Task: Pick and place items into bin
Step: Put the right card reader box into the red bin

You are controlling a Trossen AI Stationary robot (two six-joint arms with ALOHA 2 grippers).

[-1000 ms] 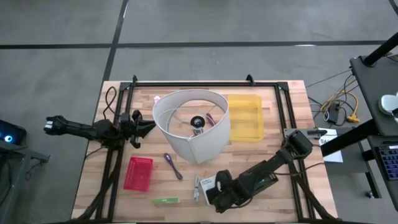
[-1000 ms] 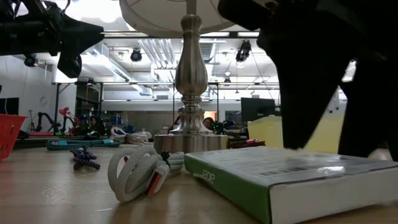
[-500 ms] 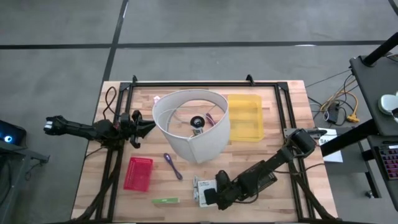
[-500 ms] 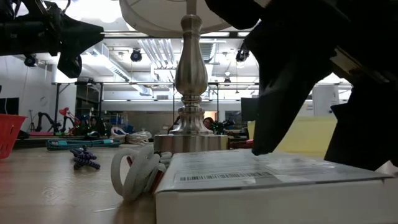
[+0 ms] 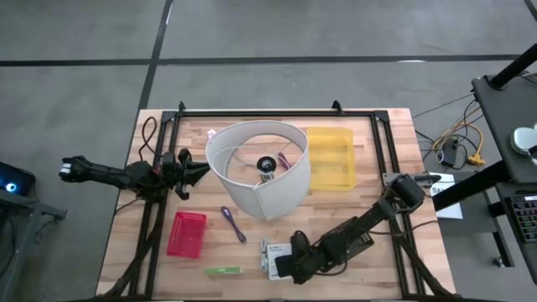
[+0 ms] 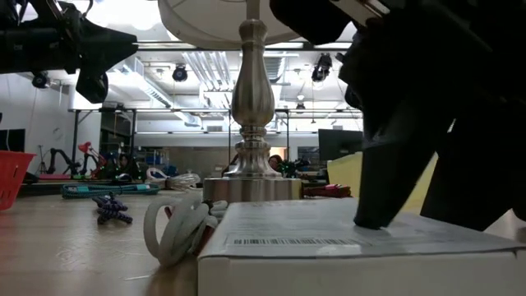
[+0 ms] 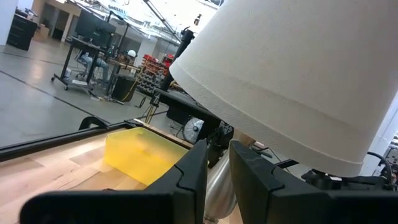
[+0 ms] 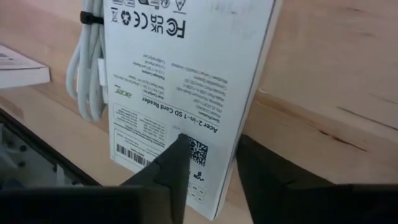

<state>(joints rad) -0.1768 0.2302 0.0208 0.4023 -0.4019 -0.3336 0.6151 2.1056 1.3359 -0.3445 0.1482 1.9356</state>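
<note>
Right gripper (image 8: 208, 168): fingers parted over white box (image 8: 186, 81), lower centre of the high view (grip unclear).
Left gripper (image 7: 217, 168): nearly closed, empty.
Bin (image 5: 331, 159): well apart.

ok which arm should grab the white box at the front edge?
Right. The right gripper is already down at the box, fingers over its label. The left gripper hovers far back beside the lampshade, with nothing in it.

left arm (image 5: 117, 174): dark, white-tipped end | right arm (image 5: 361, 231): dark, blocky links
</note>
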